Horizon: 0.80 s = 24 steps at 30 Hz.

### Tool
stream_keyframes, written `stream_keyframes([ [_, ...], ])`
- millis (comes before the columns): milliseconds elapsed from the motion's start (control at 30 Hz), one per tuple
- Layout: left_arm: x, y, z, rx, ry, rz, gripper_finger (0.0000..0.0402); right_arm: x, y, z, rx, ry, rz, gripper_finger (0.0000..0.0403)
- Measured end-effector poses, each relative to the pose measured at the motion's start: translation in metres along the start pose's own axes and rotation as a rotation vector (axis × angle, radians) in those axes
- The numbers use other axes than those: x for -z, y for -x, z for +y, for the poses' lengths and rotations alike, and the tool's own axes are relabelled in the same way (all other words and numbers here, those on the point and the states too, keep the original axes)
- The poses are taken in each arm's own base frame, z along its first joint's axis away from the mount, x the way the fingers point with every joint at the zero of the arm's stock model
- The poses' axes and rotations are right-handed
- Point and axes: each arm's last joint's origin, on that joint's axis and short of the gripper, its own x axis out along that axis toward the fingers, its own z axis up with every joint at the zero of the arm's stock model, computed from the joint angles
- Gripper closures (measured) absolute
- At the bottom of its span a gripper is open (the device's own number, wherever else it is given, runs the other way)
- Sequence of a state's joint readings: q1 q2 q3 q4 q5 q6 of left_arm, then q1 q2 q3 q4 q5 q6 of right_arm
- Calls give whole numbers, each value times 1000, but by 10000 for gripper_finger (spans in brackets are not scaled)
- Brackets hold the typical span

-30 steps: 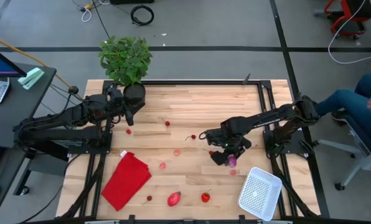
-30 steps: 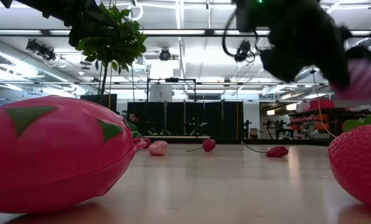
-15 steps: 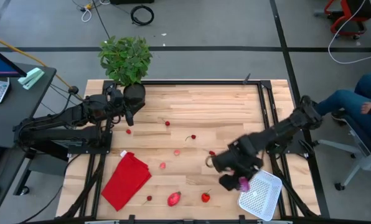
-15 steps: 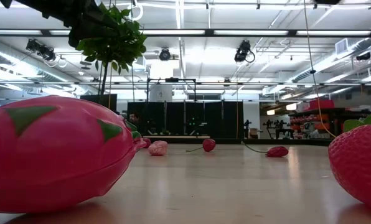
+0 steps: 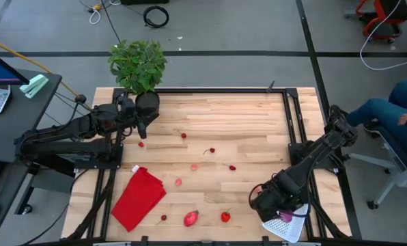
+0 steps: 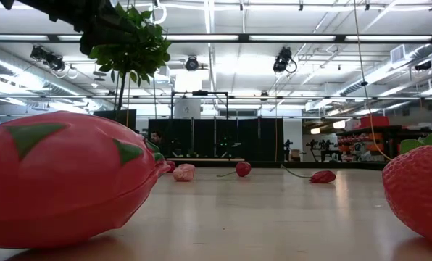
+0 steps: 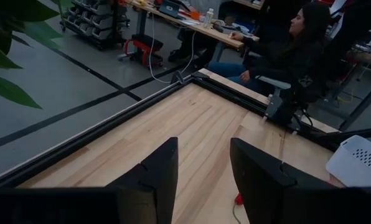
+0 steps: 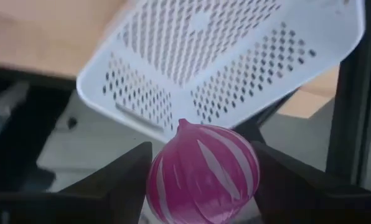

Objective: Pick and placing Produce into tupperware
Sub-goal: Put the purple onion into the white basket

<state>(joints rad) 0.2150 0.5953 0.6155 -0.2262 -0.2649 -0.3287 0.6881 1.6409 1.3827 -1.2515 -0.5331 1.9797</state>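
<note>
High view: the right gripper (image 5: 280, 213) hangs over the near-right corner of the surface (image 5: 224, 123), directly above the tupperware (image 5: 293, 225), most of which it covers. A purple-pink item shows at the gripper's tip. Still on the surface are several pieces of produce: a dragon fruit (image 5: 190, 219), a strawberry (image 5: 225, 217), cherries (image 5: 184, 135) and small pink bits. A red cloth (image 5: 138, 197) lies at the near left. The left gripper (image 5: 136, 121) waits beside a potted plant (image 5: 138, 65) at the far left.

Low view: the dragon fruit (image 6: 67, 177) and strawberry (image 6: 417, 187) sit close to the camera, with smaller pieces (image 6: 243, 169) behind. Only the left gripper appears.

Left wrist view: the left arm's fingers (image 7: 160, 171) stand parted with nothing between them.

Right wrist view: the right arm's fingers (image 8: 126, 171) are clamped on a purple-striped onion (image 8: 202, 171), held just above the tupperware (image 8: 235, 56). The visible part of the container holds no produce.

Assessment: the task appears to be at an early stage. One item is at the point of release; the remaining produce is yet to be collected.
</note>
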Motion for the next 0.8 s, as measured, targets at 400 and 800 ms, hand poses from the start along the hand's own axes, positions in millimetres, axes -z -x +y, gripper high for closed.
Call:
stream_keyframes([
  [400,9,0,3,-30,-25,89,258,-17,-33,5,-44,-58,-35,129],
  [800,9,0,3,-32,11,91,253,-62,-100,-4,-72,-3,41,128],
])
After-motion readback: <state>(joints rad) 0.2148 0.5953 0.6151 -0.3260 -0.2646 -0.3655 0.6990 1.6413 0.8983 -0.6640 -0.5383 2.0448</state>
